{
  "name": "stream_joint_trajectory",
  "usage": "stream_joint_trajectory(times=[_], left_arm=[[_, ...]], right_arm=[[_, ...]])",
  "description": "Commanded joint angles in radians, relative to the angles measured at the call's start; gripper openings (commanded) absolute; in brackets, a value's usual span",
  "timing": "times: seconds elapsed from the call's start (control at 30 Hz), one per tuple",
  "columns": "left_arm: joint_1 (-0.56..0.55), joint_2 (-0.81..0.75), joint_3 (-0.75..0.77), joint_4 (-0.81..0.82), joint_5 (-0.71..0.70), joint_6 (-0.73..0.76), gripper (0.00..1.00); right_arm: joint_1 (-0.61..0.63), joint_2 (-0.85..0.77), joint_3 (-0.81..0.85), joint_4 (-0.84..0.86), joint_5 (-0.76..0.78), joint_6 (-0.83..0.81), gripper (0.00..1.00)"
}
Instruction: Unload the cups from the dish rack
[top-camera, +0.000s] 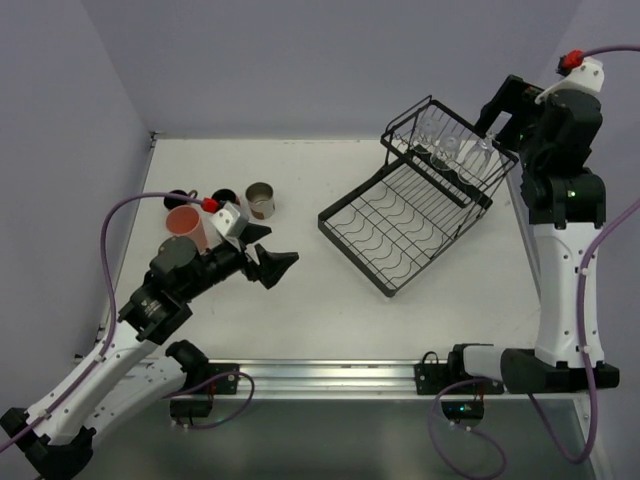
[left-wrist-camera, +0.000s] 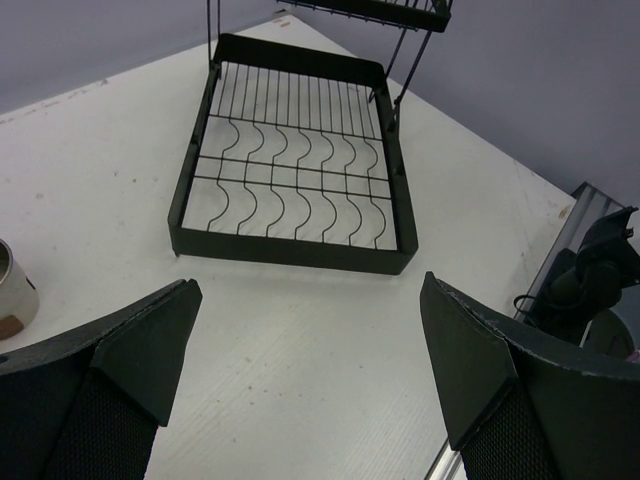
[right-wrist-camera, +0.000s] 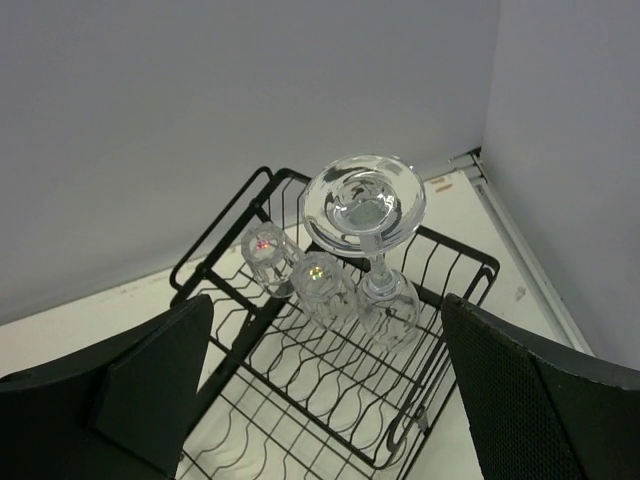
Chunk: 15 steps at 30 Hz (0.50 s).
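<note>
Lavender walls enclose a white tabletop (top-camera: 300, 310). On its right half sits the black wire dish rack (top-camera: 400, 225), a flat grid tray with a raised angled basket (top-camera: 452, 150) at the far end. Three clear glasses stand upside down in that basket. A stemmed wine glass (right-wrist-camera: 365, 210) has its round foot up, a small clear tumbler (right-wrist-camera: 318, 282) is just beside it, and another small glass (right-wrist-camera: 265, 252) stands next along.

The right gripper (right-wrist-camera: 325, 330) hovers above the basket, jaws spread wide, gripping nothing. Well apart to the left, the left gripper (top-camera: 272, 262) hangs over the table, jaws equally wide and empty, facing the rack.

Behind it, near the left wall, stand a salmon-pink tumbler (top-camera: 187, 228), a cream cup (top-camera: 261, 200), a dark mug (top-camera: 180, 197) and a second dark mug (top-camera: 228, 195).
</note>
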<state>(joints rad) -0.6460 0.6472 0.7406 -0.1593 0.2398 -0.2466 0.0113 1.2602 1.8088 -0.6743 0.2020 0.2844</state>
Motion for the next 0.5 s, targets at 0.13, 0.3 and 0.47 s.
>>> stream_joint_trajectory(times=[0.13, 0.3, 0.47], left_arm=[[-0.014, 0.006, 0.029, -0.002, -0.034, 0.029, 1.0], [-0.014, 0.012, 0.029, -0.005, -0.043, 0.03, 1.0], [-0.014, 0.023, 0.029, -0.003, -0.037, 0.03, 1.0]], right_arm=[[-0.036, 0.064, 0.037, -0.042, -0.046, -0.004, 0.99], [-0.039, 0.084, -0.001, 0.002, 0.003, -0.016, 0.99], [-0.042, 0.064, -0.081, 0.138, 0.004, -0.031, 0.99]])
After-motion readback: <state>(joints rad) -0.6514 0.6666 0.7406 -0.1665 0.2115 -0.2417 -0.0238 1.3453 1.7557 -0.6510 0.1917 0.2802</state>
